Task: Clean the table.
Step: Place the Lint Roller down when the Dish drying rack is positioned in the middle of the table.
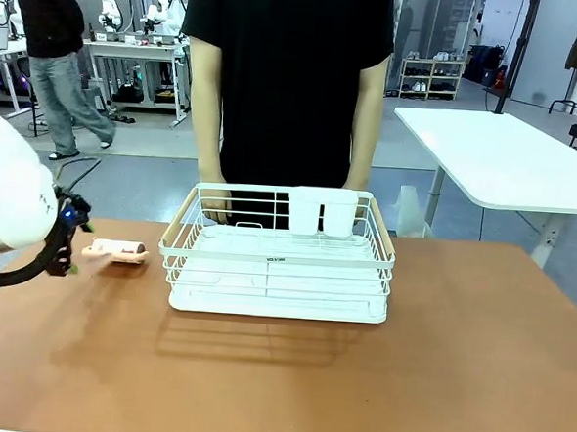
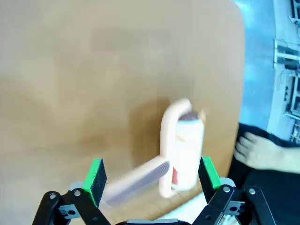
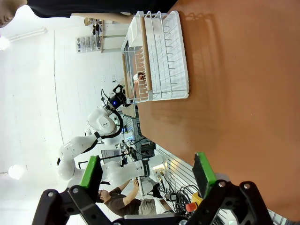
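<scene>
Left gripper (image 2: 150, 176) spread wide, green pads (image 2: 95, 180) on either side of a pink lint roller (image 2: 180, 145), not pressing it; pads apart from the roller's body, roller blurred, so contact with the table (image 2: 84, 84) cannot be judged from the left wrist view. Roller's white drum near one pad, its pink handle slanting toward the other. Seen from the front, left gripper (image 1: 69, 234) at the table's left edge, just beside the lint roller (image 1: 116, 251), which has its head down on the terracotta top near that edge, its handle still raised. Beyond the roller in the left wrist view, a person's hand (image 2: 255, 151) past the table's far edge. Right gripper (image 3: 147, 173) likewise spread, green pads (image 3: 90, 171) well apart, nothing between them, hanging above the table (image 3: 243, 84) well away from everything on it. Farther out, a white wire dish rack (image 1: 281, 264) with pale wooden handles near the middle of the far edge, a white cutlery cup (image 1: 322, 211) hooked on its far side. Person in a black shirt (image 1: 288, 69) standing at the far edge, hands (image 1: 214, 204) down behind the rack's far rail. Table (image 1: 456, 363) spanning the front view, bare across its near half and right side. Smaller white-topped table (image 1: 508, 156) beyond the far right corner.
</scene>
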`<state>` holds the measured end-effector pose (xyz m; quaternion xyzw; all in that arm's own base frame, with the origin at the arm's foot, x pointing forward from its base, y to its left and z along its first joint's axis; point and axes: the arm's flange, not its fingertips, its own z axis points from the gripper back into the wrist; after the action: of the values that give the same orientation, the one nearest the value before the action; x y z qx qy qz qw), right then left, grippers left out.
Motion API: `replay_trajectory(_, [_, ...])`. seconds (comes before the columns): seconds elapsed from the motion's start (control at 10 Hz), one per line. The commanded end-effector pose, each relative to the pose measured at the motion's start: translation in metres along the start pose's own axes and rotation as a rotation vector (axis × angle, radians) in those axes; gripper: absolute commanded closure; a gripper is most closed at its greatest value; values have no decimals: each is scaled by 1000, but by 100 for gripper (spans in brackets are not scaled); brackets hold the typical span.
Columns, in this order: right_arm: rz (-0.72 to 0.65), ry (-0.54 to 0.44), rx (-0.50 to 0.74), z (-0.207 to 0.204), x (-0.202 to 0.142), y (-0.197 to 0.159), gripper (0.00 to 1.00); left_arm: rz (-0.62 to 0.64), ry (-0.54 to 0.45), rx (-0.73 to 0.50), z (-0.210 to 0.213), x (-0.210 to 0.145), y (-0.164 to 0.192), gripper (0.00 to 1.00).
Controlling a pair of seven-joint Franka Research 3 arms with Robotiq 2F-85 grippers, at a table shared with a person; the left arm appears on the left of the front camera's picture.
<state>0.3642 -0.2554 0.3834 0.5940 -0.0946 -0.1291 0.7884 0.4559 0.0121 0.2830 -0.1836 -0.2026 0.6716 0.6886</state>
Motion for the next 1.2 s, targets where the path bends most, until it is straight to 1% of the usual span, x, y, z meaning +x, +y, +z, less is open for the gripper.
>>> replay_trajectory(0.0, [4, 1, 4, -1, -4, 3, 0, 9, -21, 149, 58, -37, -18, 0])
replay_trajectory(0.2, [4, 1, 4, -1, -4, 3, 0, 25, 35, 183, 75, -37, -21, 0])
replay_trajectory(0.5, [4, 1, 4, -1, -4, 3, 0, 54, 70, 208, 105, -30, -26, 0])
replay_trajectory(0.6, [4, 1, 4, -1, -4, 3, 0, 64, 55, 195, 113, -29, -26, 0])
replay_trajectory(0.7, [4, 1, 4, -1, -4, 3, 0, 28, 67, 177, 33, -3, -17, 0])
replay_trajectory(1.1, [4, 1, 4, -1, -4, 3, 0, 28, 67, 177, 33, -3, -17, 0])
